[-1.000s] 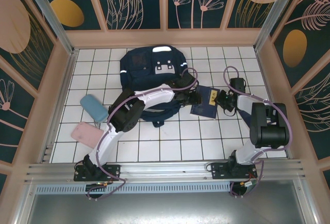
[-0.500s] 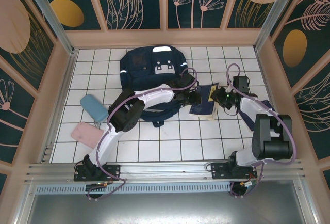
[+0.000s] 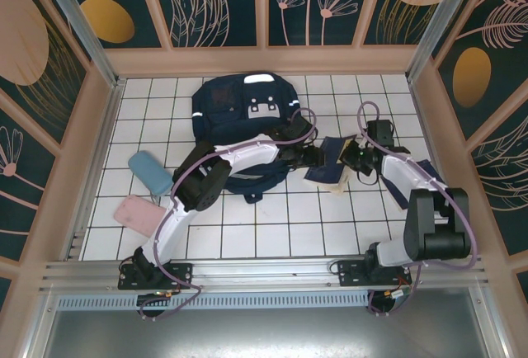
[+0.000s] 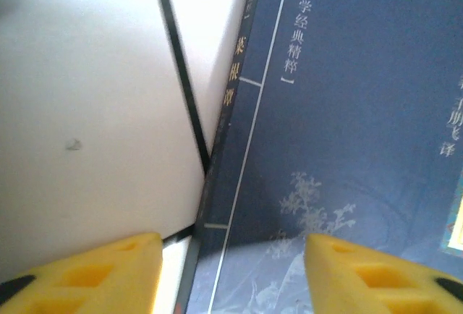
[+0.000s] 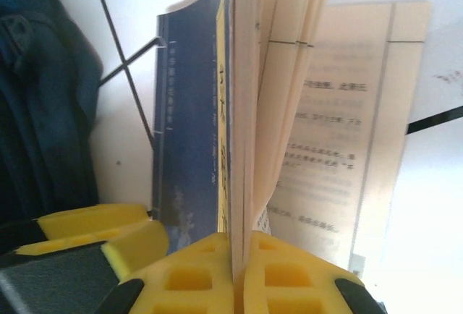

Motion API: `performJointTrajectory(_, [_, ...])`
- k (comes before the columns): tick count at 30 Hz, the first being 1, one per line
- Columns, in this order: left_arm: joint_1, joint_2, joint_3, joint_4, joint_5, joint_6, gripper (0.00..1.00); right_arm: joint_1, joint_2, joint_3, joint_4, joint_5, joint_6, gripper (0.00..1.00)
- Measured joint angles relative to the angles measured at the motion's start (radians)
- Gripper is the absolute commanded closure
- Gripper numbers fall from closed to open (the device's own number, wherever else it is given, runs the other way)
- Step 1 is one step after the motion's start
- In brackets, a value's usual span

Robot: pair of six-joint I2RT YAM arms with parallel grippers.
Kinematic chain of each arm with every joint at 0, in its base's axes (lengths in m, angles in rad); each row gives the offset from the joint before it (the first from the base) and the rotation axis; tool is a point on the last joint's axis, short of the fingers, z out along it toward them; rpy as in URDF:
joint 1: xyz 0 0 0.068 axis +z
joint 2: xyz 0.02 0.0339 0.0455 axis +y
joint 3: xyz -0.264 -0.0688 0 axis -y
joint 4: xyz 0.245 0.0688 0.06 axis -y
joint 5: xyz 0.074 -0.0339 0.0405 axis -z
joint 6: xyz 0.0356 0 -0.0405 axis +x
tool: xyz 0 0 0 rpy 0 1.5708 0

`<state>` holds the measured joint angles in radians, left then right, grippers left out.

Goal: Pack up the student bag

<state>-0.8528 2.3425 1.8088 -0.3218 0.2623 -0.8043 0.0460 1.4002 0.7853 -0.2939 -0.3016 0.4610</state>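
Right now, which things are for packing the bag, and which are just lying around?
For the job: student bag; blue book, pinched by the right hand; left hand, open over the book.
Just lying there, for now: light blue pouch; pink pouch.

The student bag [image 3: 235, 106] is matt navy cloth with woven black straps, lying on a surface [image 3: 272, 226] of smooth white tiles with a faint sheen. The book [image 5: 192, 111] has a matt dark-blue card cover and cream, uncoated paper pages. The right gripper [image 5: 239, 256] is smooth, dull yellow moulded plastic.
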Motion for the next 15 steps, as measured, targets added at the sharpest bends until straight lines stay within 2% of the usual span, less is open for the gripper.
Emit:
performJointTrajectory(4, [0.013,-0.058,-0.012,0.011,0.018,0.009,0.30,-0.017,-0.088,0.011,-0.002,-0.014,-0.003,1.00])
performJointTrajectory(7, [0.058,-0.163,-0.076,0.055,0.037,0.011,0.20,-0.037,-0.141,0.032,0.017,-0.078,-0.011,0.99])
performJointTrajectory(12, [0.170,-0.343,-0.225,0.177,0.100,0.045,0.07,-0.043,-0.154,0.064,0.099,-0.272,-0.008,0.99])
performJointTrajectory(15, [0.211,-0.396,-0.289,0.234,0.139,0.062,0.06,-0.043,-0.147,0.072,0.157,-0.389,0.010,1.00])
